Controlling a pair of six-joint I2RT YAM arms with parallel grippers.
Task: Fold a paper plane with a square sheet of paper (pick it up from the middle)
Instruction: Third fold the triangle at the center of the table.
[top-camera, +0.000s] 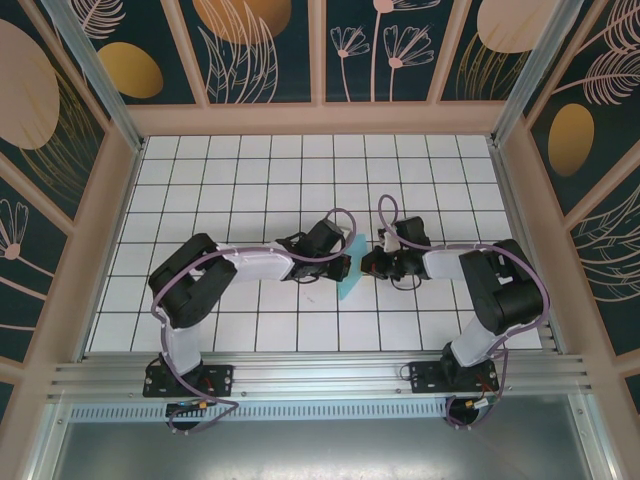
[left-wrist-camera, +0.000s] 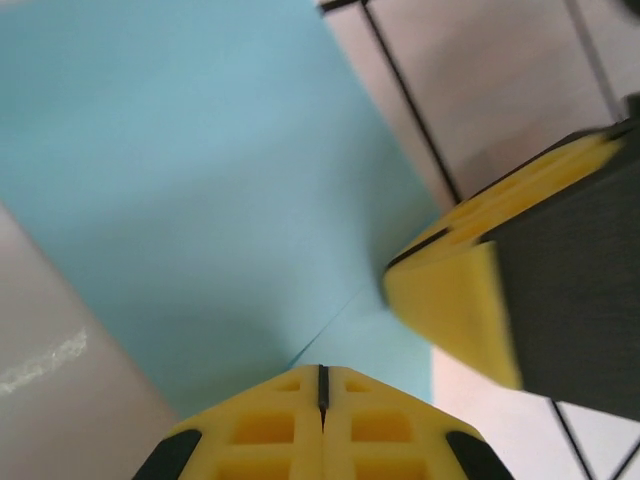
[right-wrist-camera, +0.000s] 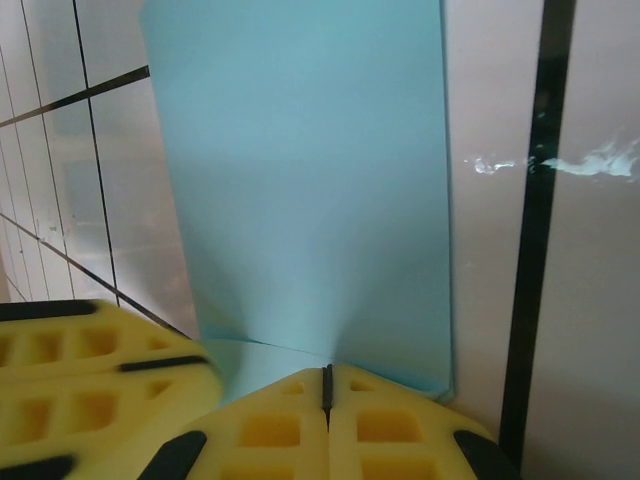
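The square sheet of paper (top-camera: 350, 270) is light blue and folded into a narrow strip, lying at the middle of the white grid table. My left gripper (top-camera: 344, 262) meets it from the left, my right gripper (top-camera: 367, 263) from the right, tips almost touching. In the left wrist view the yellow jaws of the left gripper (left-wrist-camera: 322, 372) are shut, and a paper edge runs into their tip across the sheet (left-wrist-camera: 200, 180). In the right wrist view the right gripper (right-wrist-camera: 326, 370) is shut where the sheet (right-wrist-camera: 310, 180) puckers.
The white tiled table (top-camera: 220, 190) is boxed in by patterned walls (top-camera: 60, 150) on three sides, with an aluminium rail (top-camera: 320, 372) along the front. The right gripper's finger (left-wrist-camera: 450, 300) crowds the left wrist view, and the left gripper's finger (right-wrist-camera: 90, 370) crowds the right wrist view.
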